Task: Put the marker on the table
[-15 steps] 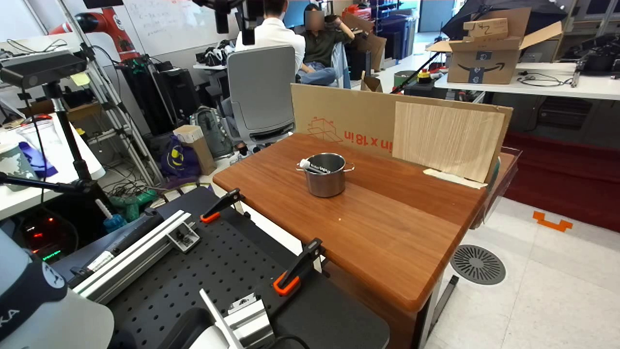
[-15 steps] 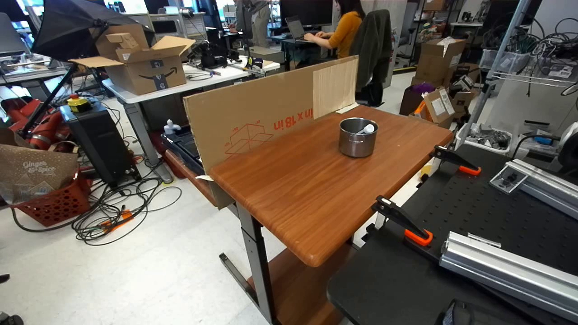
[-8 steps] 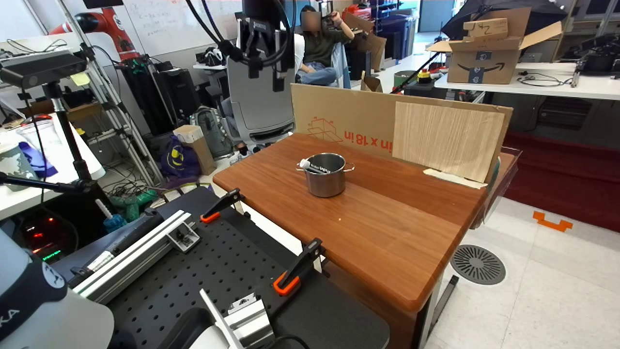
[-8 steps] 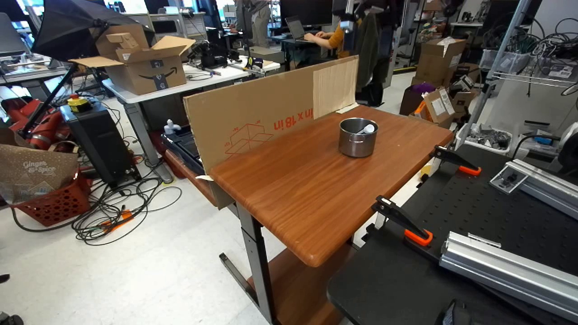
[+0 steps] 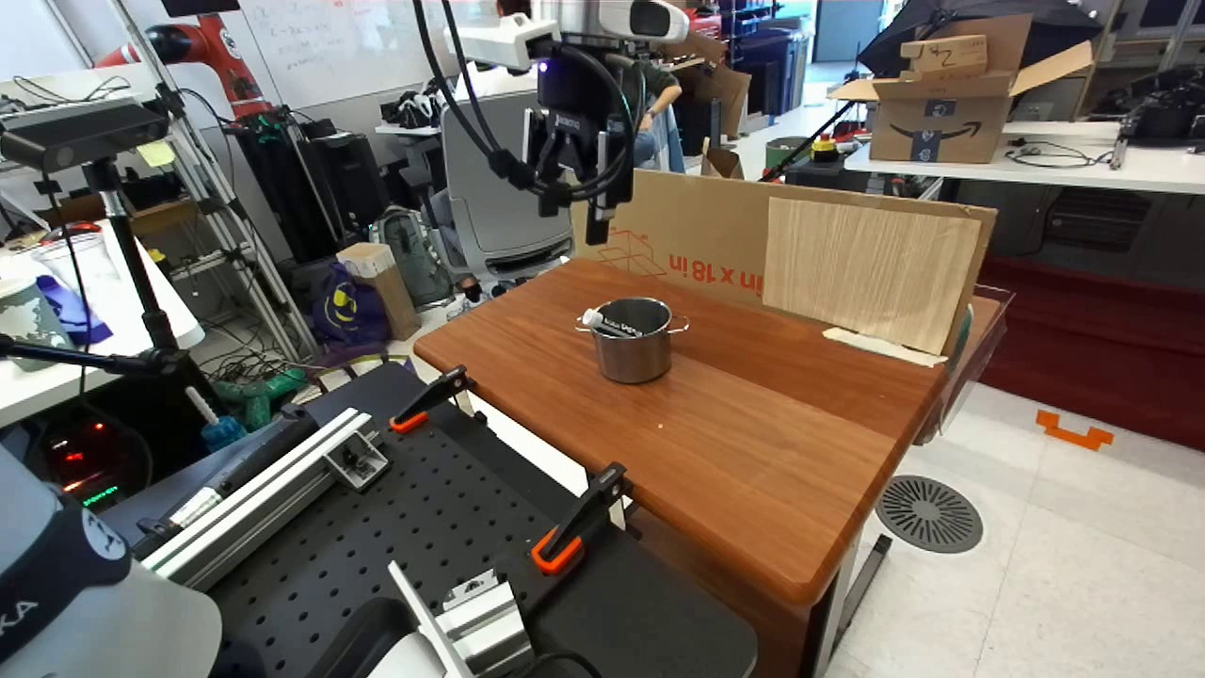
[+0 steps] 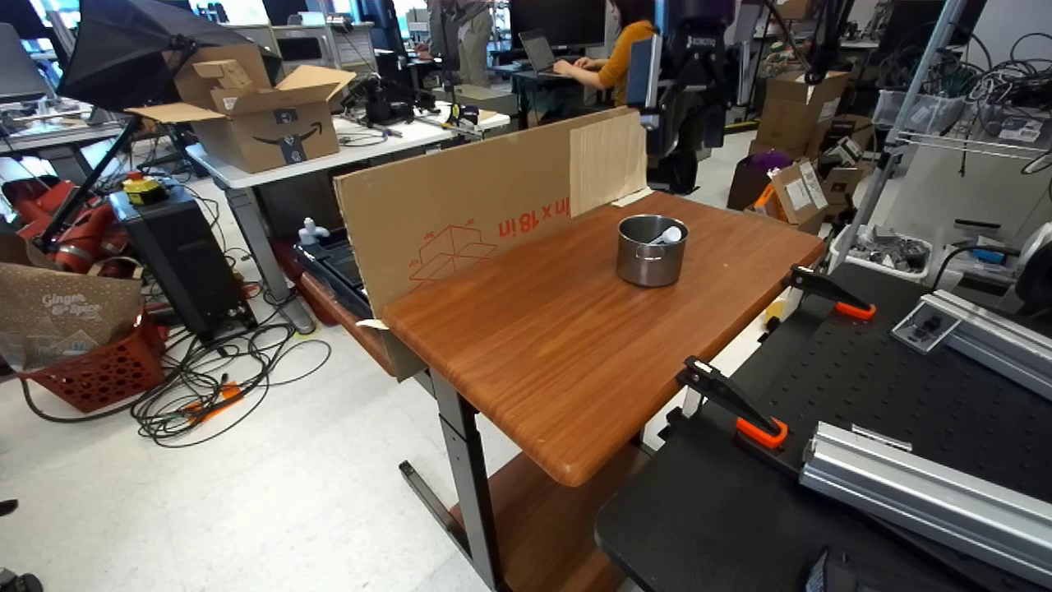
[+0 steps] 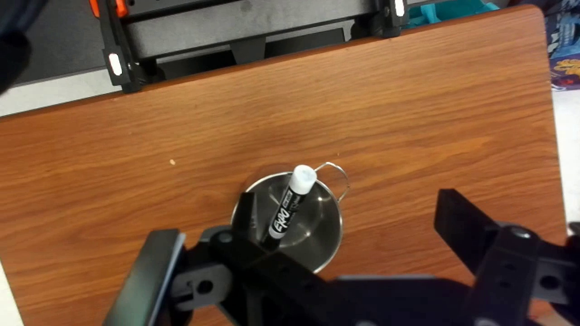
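The reddish-brown counter (image 5: 753, 452) spreads out below the end effector (image 7: 348, 203), with the black bench (image 5: 405, 490) lower than it and off to one side, and a cardboard panel (image 6: 493, 197) standing along the counter's opposite edge, out of the downward path as I judge it. The end effector hangs above the counter with nothing in its grasp, its two fingers (image 7: 457, 222) parted wide. Well below it the metal pot (image 5: 633, 358) stands upright, and in the wrist view it sits nearer one finger than midway between the two. A pair of clamps (image 5: 588, 513) sits at the counter's edge, below the end effector and off toward the bench; they don't look like a hindrance to me. Smallest, and what the coming move turns on, is the marker (image 7: 286, 210): it leans inside the pot, white-capped end up at the rim on the bench side, dark end down within, so it isn't on the counter yet. From the end effector, the only one here, it lies below and toward that same finger, its long axis slanting more across than along the line the fingers close on. I'd expect a shift that way before any drop, then a pinch on the raised end, since the pot's wall could catch a finger going deeper.
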